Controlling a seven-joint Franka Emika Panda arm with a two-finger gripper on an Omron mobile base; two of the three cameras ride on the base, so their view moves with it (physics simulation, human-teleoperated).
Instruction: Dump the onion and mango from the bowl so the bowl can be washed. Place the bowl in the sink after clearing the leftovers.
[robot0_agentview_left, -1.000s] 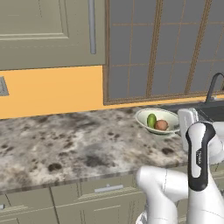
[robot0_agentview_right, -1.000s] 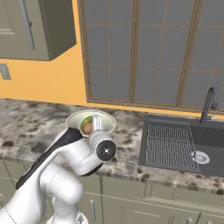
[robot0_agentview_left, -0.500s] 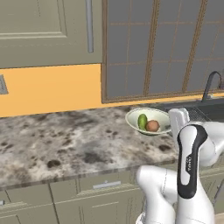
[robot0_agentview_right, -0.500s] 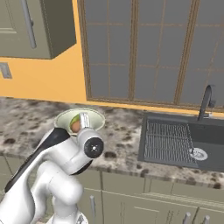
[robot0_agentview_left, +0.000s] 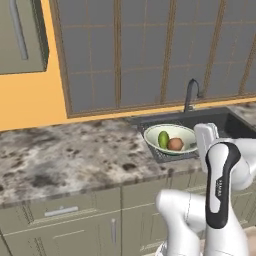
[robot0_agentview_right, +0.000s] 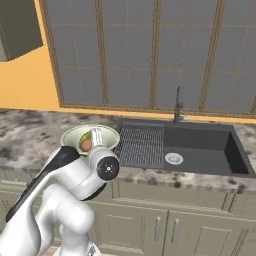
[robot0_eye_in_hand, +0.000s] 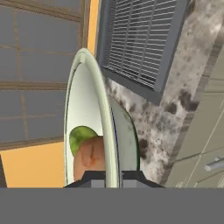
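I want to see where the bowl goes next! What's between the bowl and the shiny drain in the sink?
In the right base view, the ribbed rack lies between the bowl and the drain.

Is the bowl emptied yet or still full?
Still full: the bowl holds both the mango and the onion.
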